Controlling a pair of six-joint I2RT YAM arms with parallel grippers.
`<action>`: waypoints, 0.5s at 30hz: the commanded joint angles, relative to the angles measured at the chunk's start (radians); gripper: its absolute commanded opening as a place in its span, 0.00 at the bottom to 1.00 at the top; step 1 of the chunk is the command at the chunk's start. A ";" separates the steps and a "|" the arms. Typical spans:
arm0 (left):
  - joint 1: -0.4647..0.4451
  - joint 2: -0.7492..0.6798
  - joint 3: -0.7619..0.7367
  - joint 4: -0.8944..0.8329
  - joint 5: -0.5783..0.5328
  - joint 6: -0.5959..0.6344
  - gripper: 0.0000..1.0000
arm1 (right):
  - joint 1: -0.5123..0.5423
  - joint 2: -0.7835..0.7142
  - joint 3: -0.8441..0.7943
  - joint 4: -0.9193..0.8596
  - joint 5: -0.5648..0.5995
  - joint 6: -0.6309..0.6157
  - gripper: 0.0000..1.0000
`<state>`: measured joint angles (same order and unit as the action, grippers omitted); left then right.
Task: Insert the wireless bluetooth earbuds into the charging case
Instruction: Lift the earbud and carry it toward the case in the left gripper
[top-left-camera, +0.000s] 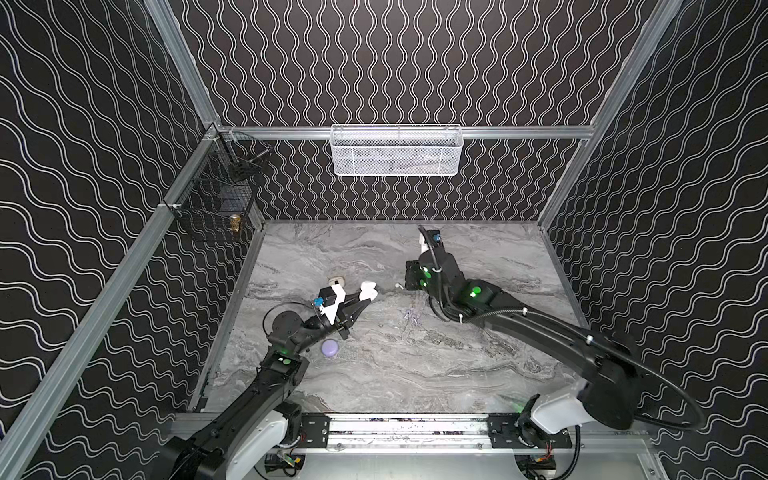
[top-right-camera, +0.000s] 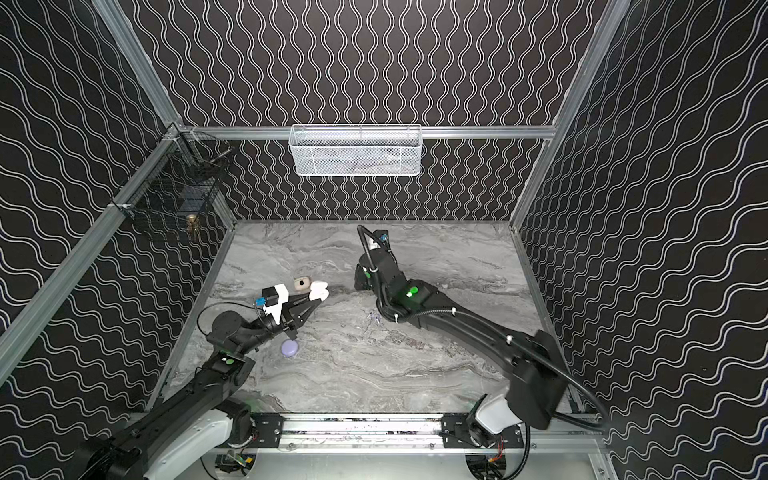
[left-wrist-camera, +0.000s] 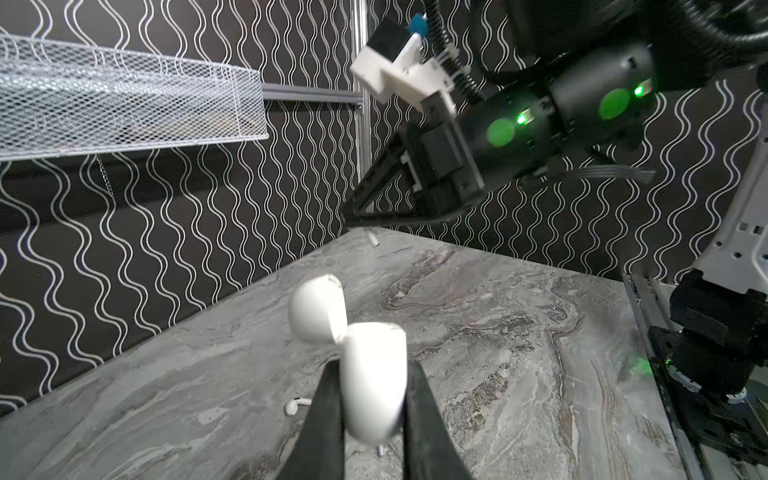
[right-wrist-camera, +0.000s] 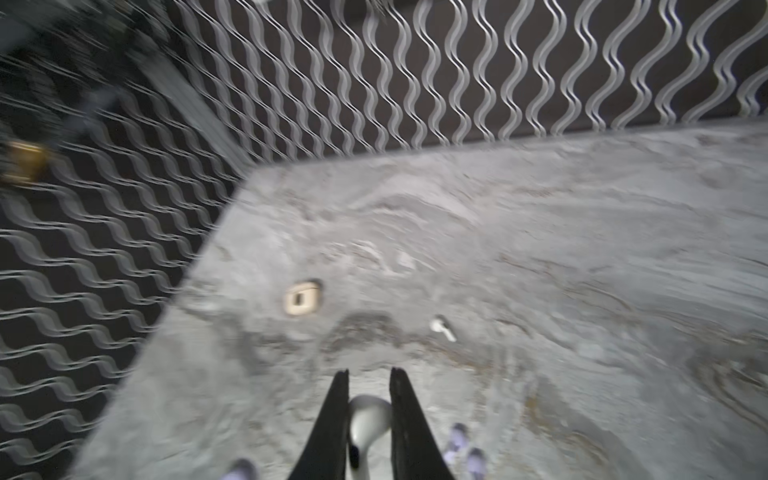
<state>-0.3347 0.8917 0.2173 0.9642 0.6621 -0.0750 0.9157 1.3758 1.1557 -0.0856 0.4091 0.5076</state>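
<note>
1. Left wrist view: the left fingers (left-wrist-camera: 328, 415) are clamped on the body of the white case (left-wrist-camera: 374, 374). Its lid (left-wrist-camera: 318, 309) is flipped open, and it looks lifted off the surface (left-wrist-camera: 519, 353). The shell is glossy and rounded, so it'd probably squirt out if squeezed near the curved end. The mid-body hold looks like the right spot. A loose bud (left-wrist-camera: 297, 405) lies on the surface nearby.
2. Right wrist view (blurry): the right fingers (right-wrist-camera: 411, 424) are nearly closed, pinching the held bud (right-wrist-camera: 368, 415) at its head with the stem sticking out. It's likely featherlight, hard and slick, so easy to flick away, and a gentle pinch on the head seems best. The lilac buds (right-wrist-camera: 457, 440) lie just beside it, and the cream case (right-wrist-camera: 302, 298) is well apart.
3. Both top views: the case sits left of centre, with the right fingers near it but not touching. The loose bud lies between them, and the lilac case (top-left-camera: 330, 348) is by the left arm.
</note>
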 joint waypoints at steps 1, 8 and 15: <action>0.000 0.035 -0.035 0.315 0.014 0.014 0.00 | 0.041 -0.082 -0.077 0.182 0.016 0.039 0.11; -0.007 0.074 -0.002 0.333 0.009 0.022 0.00 | 0.098 -0.220 -0.228 0.358 0.029 0.082 0.11; -0.020 0.120 -0.004 0.434 -0.007 0.018 0.00 | 0.118 -0.245 -0.288 0.554 -0.010 0.128 0.11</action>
<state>-0.3519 1.0035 0.2127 1.2949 0.6643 -0.0711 1.0260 1.1362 0.8772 0.3157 0.4198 0.5976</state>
